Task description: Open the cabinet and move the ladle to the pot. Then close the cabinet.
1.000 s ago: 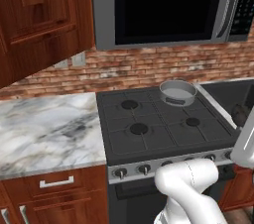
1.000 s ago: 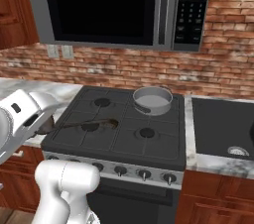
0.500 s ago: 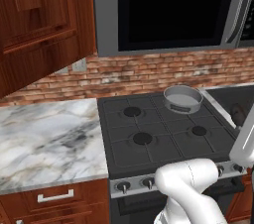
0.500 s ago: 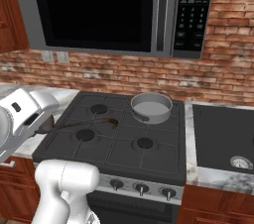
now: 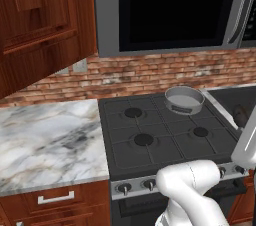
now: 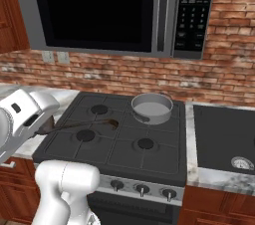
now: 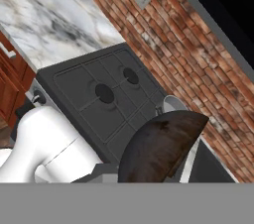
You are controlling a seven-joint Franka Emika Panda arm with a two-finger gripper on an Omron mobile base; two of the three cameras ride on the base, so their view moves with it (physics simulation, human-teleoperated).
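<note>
My gripper point(image 6: 44, 125) is at the left of the right base view, shut on the handle of the ladle point(image 6: 79, 123). This slim dark utensil reaches right over the stove's left burners. In the hand view its dark bowl point(image 7: 158, 148) looms close and hides the fingertips. The grey pot point(image 6: 152, 107) stands on the back right burner, apart from the ladle; it also shows in the left base view as the pot point(image 5: 184, 99) and peeks past the ladle bowl as the pot point(image 7: 173, 103). The reddish-brown cabinet point(image 5: 40, 25) hangs upper left, and its panelled door slants out as if open.
A black stove point(image 6: 124, 142) with several burners and front knobs lies below a microwave point(image 6: 99, 10). There is a marble counter point(image 5: 45, 140) to its left, with drawers point(image 5: 55, 199) beneath. A dark sink area point(image 6: 224, 139) lies to the right. A brick wall with outlets point(image 6: 56, 57) is behind.
The whole picture has shifted and the stove looks nearer, so the base has driven. The ladle stays in the shut gripper over the stove's left side.
</note>
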